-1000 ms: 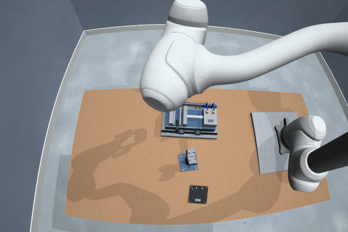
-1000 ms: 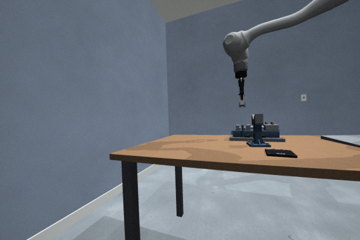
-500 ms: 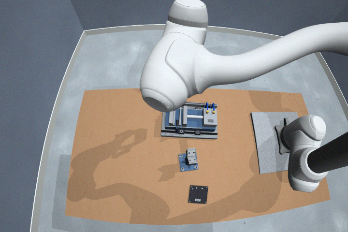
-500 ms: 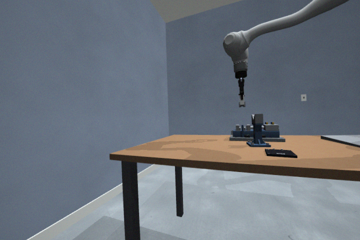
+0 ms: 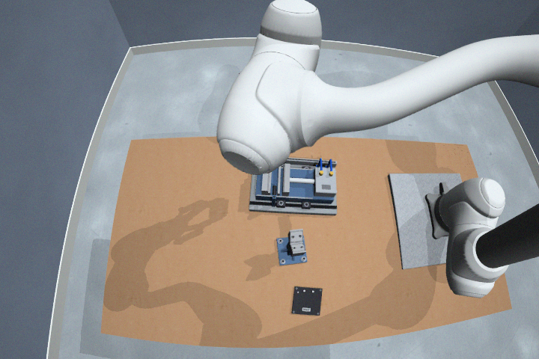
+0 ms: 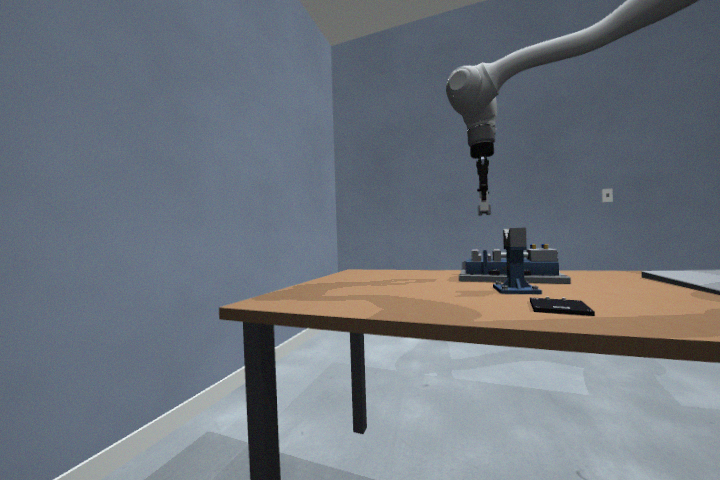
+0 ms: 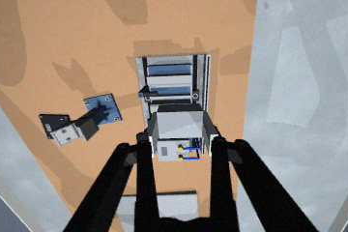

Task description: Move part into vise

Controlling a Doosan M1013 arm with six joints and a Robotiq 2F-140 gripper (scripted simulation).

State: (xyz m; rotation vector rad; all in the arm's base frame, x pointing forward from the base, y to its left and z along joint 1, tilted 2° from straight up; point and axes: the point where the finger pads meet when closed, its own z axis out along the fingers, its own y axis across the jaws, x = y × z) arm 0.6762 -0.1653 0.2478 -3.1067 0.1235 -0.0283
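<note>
My gripper (image 6: 484,199) hangs high above the vise (image 6: 511,264), shut on the part (image 6: 484,212), a small grey block. In the wrist view the part (image 7: 181,125) sits between my two black fingers, right over the vise (image 7: 174,82). In the top view the vise (image 5: 293,186) stands mid-table with open jaws, partly hidden by my arm; the gripper and part are hidden there. The black infeed plate (image 5: 306,301) lies near the front edge with nothing on it. I cannot tell which way the slot faces.
The V-block (image 5: 296,243) on its blue base stands between the vise and the infeed plate. A grey mat (image 5: 423,215) carries the robot base at the right. The air cylinder (image 5: 325,182) with blue fittings is at the vise's right end.
</note>
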